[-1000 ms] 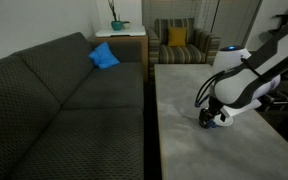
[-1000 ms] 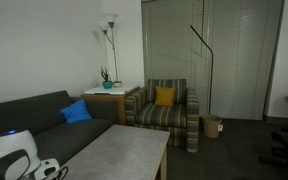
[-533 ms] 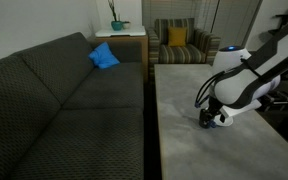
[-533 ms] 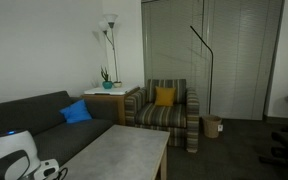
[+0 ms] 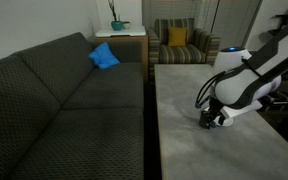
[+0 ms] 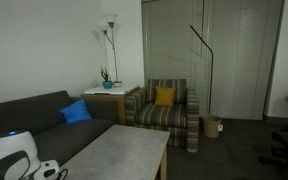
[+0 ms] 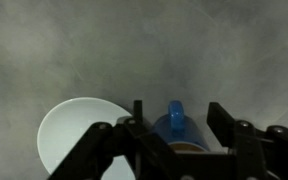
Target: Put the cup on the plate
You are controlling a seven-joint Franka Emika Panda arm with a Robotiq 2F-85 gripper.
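The arm reaches low over the far side of the grey table (image 5: 189,140), with the end effector (image 5: 216,118) down at the tabletop in an exterior view. From the wrist view, the end effector (image 7: 176,105) straddles the cup (image 7: 174,128). One finger (image 7: 137,110) stands to one side of it and the other to the opposite side. A thin strip of table shows between each finger and the blue wall, so the end effector looks released rather than clenched on it. The cup stands upright on the table, its handle pointing away from the wrist, with a little of its tan inside showing at the bottom edge. The white plate (image 7: 69,135) lies flat just beside the cup. A finger covers the spot where they would meet, so I cannot tell if they touch. Past the table stands a dark sofa (image 5: 54,100) with a blue cushion (image 5: 104,56) at its far end.
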